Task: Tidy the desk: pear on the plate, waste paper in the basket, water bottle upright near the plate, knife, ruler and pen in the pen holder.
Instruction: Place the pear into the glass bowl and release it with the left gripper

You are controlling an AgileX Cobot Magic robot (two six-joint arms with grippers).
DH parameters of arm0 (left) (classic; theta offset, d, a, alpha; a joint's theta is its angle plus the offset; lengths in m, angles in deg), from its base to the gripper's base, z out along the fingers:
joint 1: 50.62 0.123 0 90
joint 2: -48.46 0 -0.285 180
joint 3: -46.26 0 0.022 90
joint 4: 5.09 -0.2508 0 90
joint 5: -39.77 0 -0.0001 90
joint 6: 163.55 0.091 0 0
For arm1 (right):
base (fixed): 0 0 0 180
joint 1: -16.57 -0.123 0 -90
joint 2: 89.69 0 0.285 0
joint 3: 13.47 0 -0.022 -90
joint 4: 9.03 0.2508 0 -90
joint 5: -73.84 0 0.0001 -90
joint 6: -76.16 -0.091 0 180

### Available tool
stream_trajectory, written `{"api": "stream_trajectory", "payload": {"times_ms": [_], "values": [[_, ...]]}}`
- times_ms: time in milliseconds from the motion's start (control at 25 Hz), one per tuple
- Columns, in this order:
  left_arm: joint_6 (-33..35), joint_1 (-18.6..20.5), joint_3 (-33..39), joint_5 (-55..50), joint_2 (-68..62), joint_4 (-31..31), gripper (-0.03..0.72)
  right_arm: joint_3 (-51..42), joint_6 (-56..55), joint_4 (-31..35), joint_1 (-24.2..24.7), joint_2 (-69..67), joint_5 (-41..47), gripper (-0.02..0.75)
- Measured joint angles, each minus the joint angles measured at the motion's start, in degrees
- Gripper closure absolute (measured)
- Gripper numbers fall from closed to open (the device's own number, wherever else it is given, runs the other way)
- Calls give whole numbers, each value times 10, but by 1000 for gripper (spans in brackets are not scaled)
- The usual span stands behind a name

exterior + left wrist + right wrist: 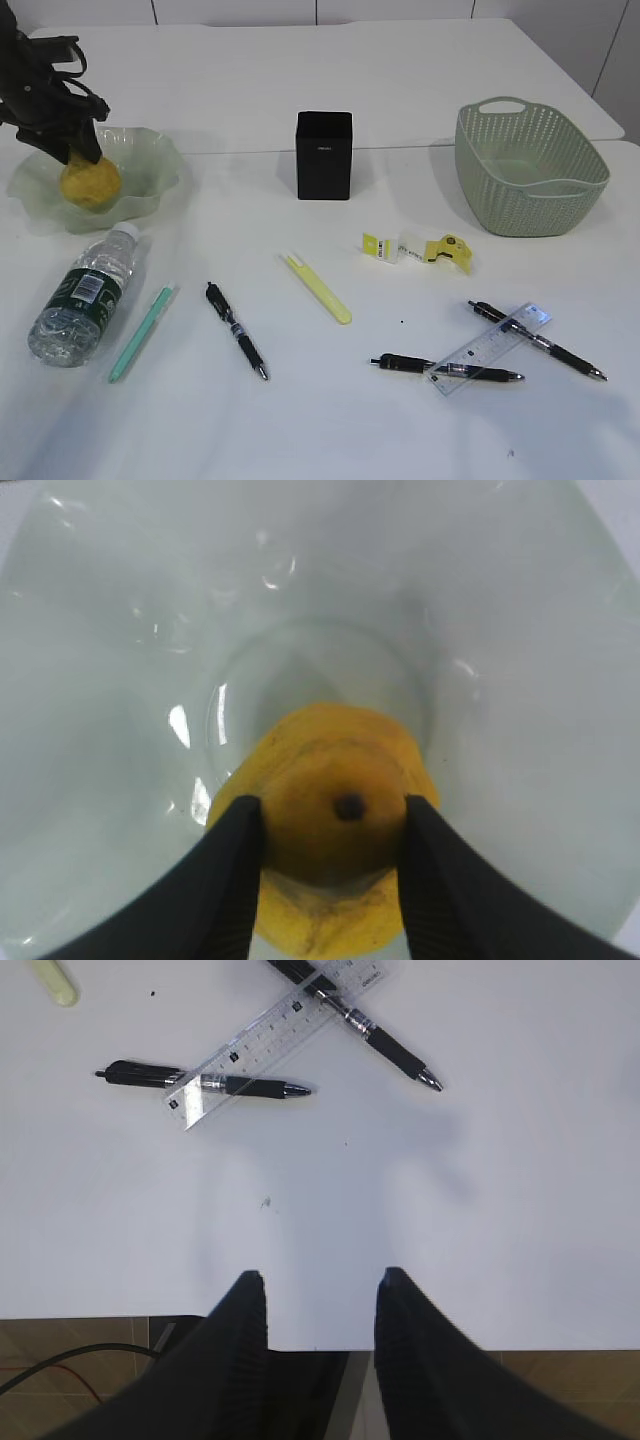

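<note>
pens (236,343) four, pear (90,184) one, ruler (489,349) one

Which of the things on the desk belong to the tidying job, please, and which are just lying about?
Job: pear, plate, bottle, paper, basket, holder, ruler, black pens, green pen, yellow knife.

Lying about: nothing visible.

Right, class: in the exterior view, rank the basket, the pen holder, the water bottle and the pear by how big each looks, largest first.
1. basket, clearly largest.
2. water bottle, though it lies nearer the camera, so this is unsure against the next.
3. pen holder, farther back.
4. pear, smallest, partly hidden by the left gripper.
</note>
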Motion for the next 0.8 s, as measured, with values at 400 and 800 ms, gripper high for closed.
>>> {"api": "stream_trajectory", "payload": {"times_ms": [400, 800], "values": [[0, 0, 0, 0, -13, 6, 398, 0, 0, 0, 0, 0, 0, 435], [0, 0, 0, 0, -17, 7, 398, 0, 0, 0, 0, 0, 0, 435]]}}
